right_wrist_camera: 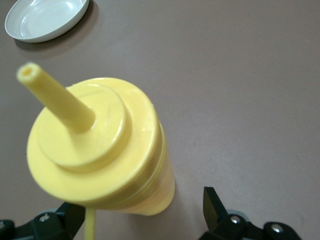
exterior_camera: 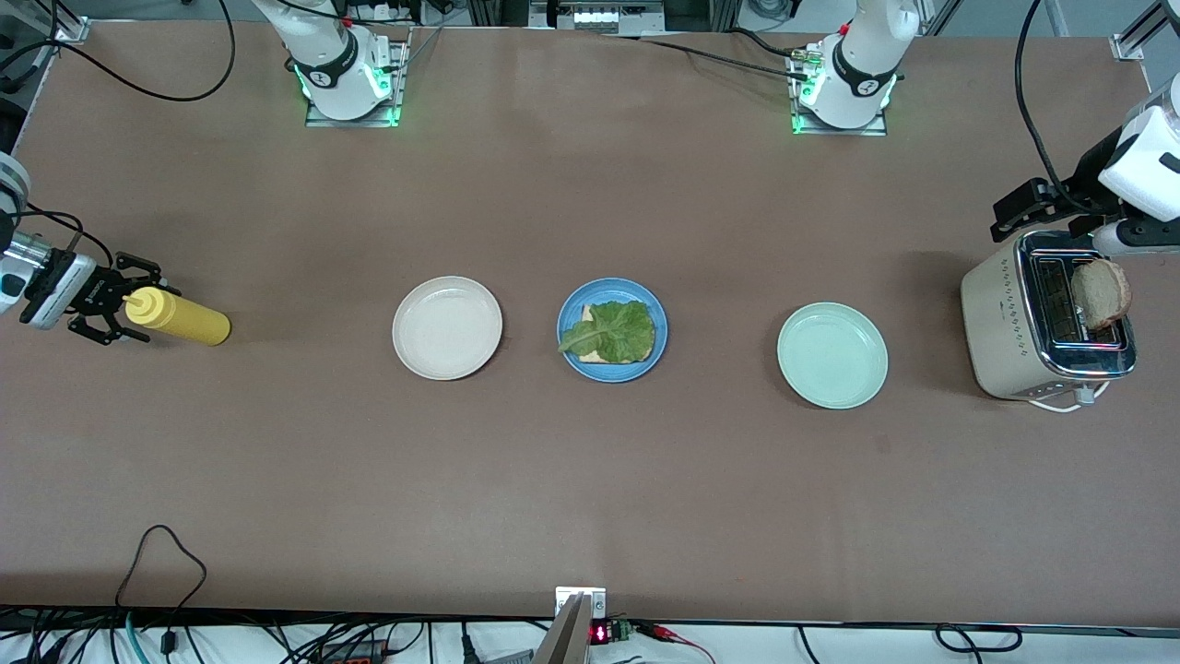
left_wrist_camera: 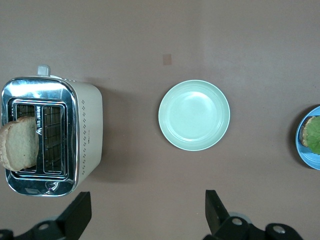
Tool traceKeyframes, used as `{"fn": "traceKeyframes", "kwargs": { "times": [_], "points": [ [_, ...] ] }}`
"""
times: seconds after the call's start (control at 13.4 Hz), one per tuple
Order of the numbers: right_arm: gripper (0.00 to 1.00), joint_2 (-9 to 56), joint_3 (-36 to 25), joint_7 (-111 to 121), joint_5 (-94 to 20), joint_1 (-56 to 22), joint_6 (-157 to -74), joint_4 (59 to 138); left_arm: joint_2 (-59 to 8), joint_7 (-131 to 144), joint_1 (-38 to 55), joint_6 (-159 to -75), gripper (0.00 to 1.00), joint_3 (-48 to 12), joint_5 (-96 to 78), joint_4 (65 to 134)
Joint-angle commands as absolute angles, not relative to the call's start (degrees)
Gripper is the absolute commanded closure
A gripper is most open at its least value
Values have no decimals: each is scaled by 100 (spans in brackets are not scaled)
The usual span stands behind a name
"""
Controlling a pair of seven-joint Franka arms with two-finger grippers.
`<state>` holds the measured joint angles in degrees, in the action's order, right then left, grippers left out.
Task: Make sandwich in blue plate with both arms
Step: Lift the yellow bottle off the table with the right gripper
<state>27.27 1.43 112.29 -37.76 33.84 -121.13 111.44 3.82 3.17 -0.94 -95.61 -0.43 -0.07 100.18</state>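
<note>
The blue plate (exterior_camera: 565,334) sits mid-table with a ruffled lettuce leaf (exterior_camera: 616,330) on it, laid over a bread slice whose tan edge (exterior_camera: 597,361) peeks out. A second bread slice (exterior_camera: 1102,293) sticks up out of the toaster (exterior_camera: 1000,323) at the left arm's end. My left gripper (exterior_camera: 1005,217) hangs open and empty over the table beside the toaster (left_wrist_camera: 87,125). My right gripper (exterior_camera: 115,302) is open at the right arm's end, its fingers on either side of the top of a yellow squeeze bottle (right_wrist_camera: 100,145) without gripping it.
A cream-white plate (exterior_camera: 447,327) lies beside the blue plate toward the right arm's end. A mint-green plate (exterior_camera: 832,355) lies between the blue plate and the toaster. Cables run along the table edge nearest the front camera.
</note>
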Motion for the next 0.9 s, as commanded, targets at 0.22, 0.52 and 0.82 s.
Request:
{"fn": "traceKeyframes", "kwargs": {
  "times": [0.22,0.52,0.82],
  "points": [
    [0,2970,413,11355,-3946,3498,-12173,11162,466,264,-176,-9580,0,-97,-70,10037],
    [0,2979,519,11355,-3990,3489,-12173,11206,475,202,-176,-9554,0,-97,-70,10028],
    [0,2971,554,11355,-3990,3489,-12164,11224,483,202,-185,-9501,0,-88,-70,10028]
  ]
}}
